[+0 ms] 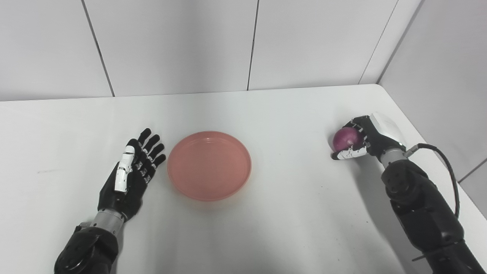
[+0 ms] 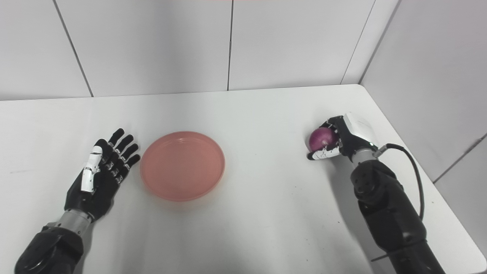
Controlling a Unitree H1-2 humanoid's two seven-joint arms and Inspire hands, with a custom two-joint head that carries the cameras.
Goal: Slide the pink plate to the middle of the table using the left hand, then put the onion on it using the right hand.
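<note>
Round shallow pink plate [image 1: 209, 165] sits mid-table on the white table [image 1: 266, 228], empty. Left hand [image 1: 131, 171] lies flat just beside it, fingers spread. Right hand [image 1: 365, 139] grips the purple-red onion [image 1: 344, 139] far right.

A round, shallow pink plate [image 1: 209, 165] lies flat and empty near the table's middle. A purple-red onion [image 1: 345, 139] sits far right, wrapped by fingers.
</note>
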